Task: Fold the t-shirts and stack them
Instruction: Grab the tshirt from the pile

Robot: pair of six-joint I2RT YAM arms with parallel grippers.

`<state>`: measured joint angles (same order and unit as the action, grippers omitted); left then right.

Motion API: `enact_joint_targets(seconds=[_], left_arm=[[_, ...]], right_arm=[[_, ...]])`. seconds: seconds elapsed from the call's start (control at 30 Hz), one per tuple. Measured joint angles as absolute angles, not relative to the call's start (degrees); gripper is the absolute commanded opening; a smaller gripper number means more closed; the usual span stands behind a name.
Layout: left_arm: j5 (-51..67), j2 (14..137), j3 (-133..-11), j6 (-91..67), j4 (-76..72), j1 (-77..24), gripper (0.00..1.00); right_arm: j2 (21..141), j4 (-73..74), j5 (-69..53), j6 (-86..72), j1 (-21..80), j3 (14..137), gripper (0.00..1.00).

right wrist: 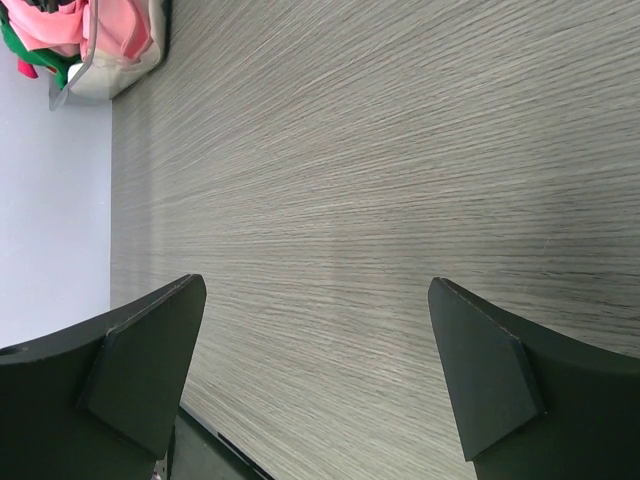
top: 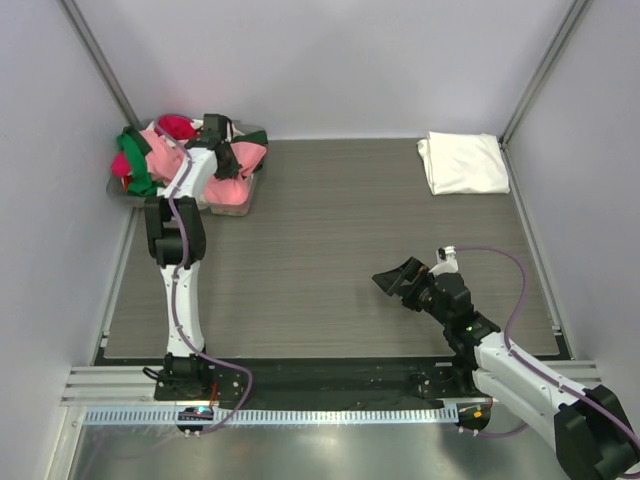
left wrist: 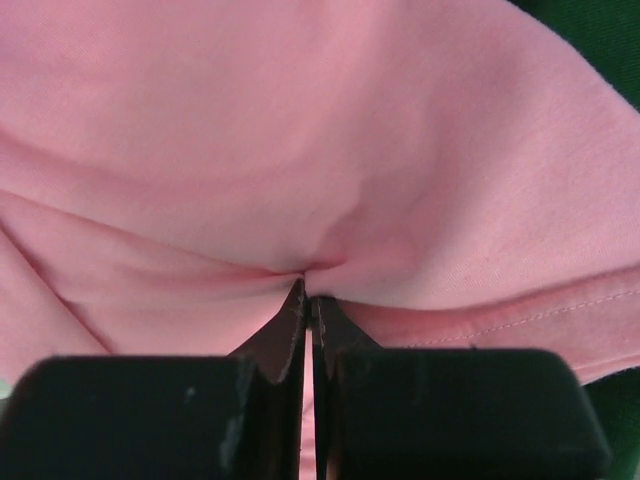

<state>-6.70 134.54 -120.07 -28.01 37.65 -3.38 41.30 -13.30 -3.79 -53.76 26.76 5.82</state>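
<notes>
A heap of t-shirts fills the clear tray (top: pixel 252 188) in the table's far left corner: a salmon-pink one (top: pixel 160 156) on top, with red (top: pixel 178 125) and dark green (top: pixel 135 165) cloth around it. My left gripper (top: pixel 222 150) is down in the heap. In the left wrist view the left gripper (left wrist: pixel 308 292) is shut on a pinched fold of the pink t-shirt (left wrist: pixel 300 130). A folded white t-shirt (top: pixel 463 163) lies flat at the far right. My right gripper (top: pixel 395 280) hovers over bare table, and the right gripper (right wrist: pixel 315 330) is open with nothing between its fingers.
Dark green cloth (left wrist: pixel 600 30) shows at the edge of the pink shirt. The tray (right wrist: pixel 105 78) with its clothes appears at the upper left of the right wrist view. Grey walls close in the wood-grain table (top: pixel 330 250) on three sides.
</notes>
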Motion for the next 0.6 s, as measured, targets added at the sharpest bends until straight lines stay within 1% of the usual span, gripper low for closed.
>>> enact_joint_targets(seconds=[0.23, 0.33, 0.47, 0.53, 0.6], left_arm=[[-8.1, 133.49, -121.97, -28.4, 41.21, -3.44, 0.0], [-8.19, 130.23, -126.61, -29.71, 44.82, -3.62, 0.0], [-9.19, 120.49, -136.99, -30.2, 45.19, -5.23, 0.0], [-10.33, 111.85, -139.74, -29.76, 43.2, -7.99, 0.0], [-10.94, 102.15, -140.51, -29.17, 40.51, -12.91, 0.0]], right_arm=[[43.05, -14.0, -4.23, -53.76, 26.48, 5.82, 1.0], [43.64, -14.11, -4.64, -53.74, 26.44, 5.82, 1.0], [43.62, -14.15, -5.06, -53.74, 26.37, 5.82, 1.0], [43.62, -14.15, -5.19, -53.74, 26.33, 5.82, 1.0], [43.53, -14.13, -5.32, -53.76, 26.28, 5.82, 1.0]])
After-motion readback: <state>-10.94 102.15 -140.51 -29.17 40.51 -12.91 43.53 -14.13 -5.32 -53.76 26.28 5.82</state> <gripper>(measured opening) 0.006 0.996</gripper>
